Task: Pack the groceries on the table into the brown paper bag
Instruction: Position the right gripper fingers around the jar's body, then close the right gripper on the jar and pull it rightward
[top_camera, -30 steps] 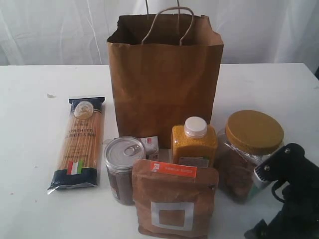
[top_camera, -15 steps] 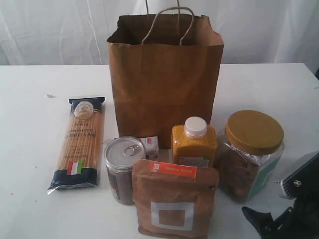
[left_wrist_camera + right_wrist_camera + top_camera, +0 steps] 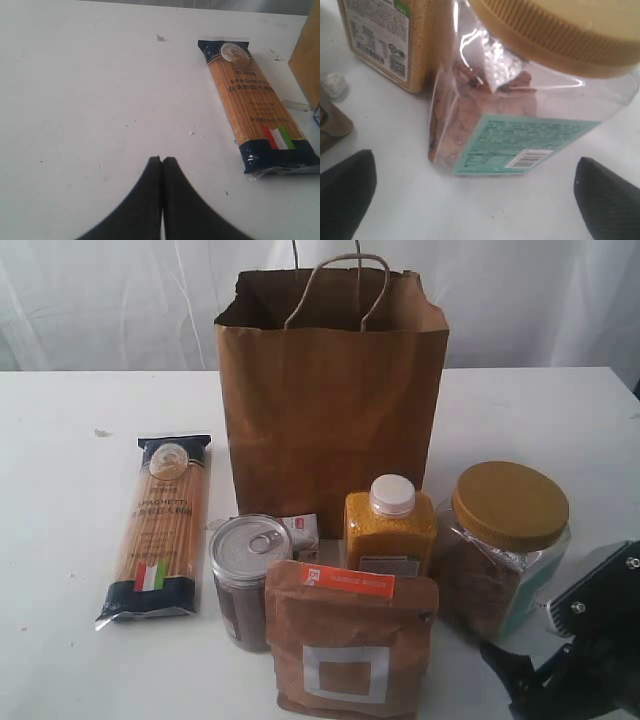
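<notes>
We found the right gripper (image 3: 475, 200) spread as wide as it goes, its two dark fingers standing on either side of the gold-lidded clear jar (image 3: 485, 115) and not touching it. One second before, this gripper stood lower, close against the jar's side. Now it had come up and drawn back a little, low over the table (image 3: 60, 440), with the jaws turned toward the foot of the jar. None of the groceries had moved. The left gripper (image 3: 161, 162) was pressed together on nothing, over bare table, with the spaghetti packet (image 3: 255, 105) lying flat near it.

Going outward, the white-capped yellow bottle (image 3: 390, 530) stood just beside the jar, the brown pouch with orange label (image 3: 350, 645) in front of the bottle, and the pull-tab tin (image 3: 248, 575) next to the pouch. The brown paper bag (image 3: 330, 410) stood upright and open behind them all, and its inside was hidden from us. We judged that the packing had not begun and that the jar was to be taken first; the bottle, being so close, could be pushed by the nearer finger
</notes>
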`<state>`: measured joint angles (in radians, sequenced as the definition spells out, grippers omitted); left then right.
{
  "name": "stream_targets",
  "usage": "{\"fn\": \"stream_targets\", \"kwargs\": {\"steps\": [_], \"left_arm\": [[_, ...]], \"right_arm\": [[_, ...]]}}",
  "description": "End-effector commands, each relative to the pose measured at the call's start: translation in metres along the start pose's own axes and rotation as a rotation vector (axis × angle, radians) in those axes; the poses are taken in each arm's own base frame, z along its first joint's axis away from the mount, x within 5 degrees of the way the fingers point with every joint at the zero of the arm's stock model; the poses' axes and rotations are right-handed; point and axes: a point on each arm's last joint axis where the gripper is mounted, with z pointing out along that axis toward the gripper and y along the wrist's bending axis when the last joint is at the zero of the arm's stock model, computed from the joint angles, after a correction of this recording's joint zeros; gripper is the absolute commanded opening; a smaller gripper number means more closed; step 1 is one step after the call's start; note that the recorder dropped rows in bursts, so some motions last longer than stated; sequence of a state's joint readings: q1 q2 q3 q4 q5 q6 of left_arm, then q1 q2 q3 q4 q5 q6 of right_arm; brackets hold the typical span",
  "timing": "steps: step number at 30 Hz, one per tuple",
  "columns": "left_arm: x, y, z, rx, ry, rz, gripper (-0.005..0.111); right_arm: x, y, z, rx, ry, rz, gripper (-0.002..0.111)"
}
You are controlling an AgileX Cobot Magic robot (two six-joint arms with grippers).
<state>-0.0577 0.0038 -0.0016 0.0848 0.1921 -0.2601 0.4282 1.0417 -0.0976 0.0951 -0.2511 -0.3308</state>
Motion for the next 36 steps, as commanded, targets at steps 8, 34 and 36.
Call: {"fn": "stream_targets", "kwargs": {"steps": [8,34,36], "left_arm": [[0.0,0.0,0.0,0.006,-0.007,0.003,0.0],[0.0,0.0,0.0,0.006,-0.007,0.003,0.0],[0.0,0.0,0.0,0.006,-0.007,0.003,0.0]], "right_arm": [[0.0,-0.004,0.019,0.046,-0.009,0.049,0.105],[-0.017,-0.005,0.056,0.032,-0.116,0.266,0.105],[-0.016,-0.004,0.057,0.027,-0.108,0.331,0.105]]}}
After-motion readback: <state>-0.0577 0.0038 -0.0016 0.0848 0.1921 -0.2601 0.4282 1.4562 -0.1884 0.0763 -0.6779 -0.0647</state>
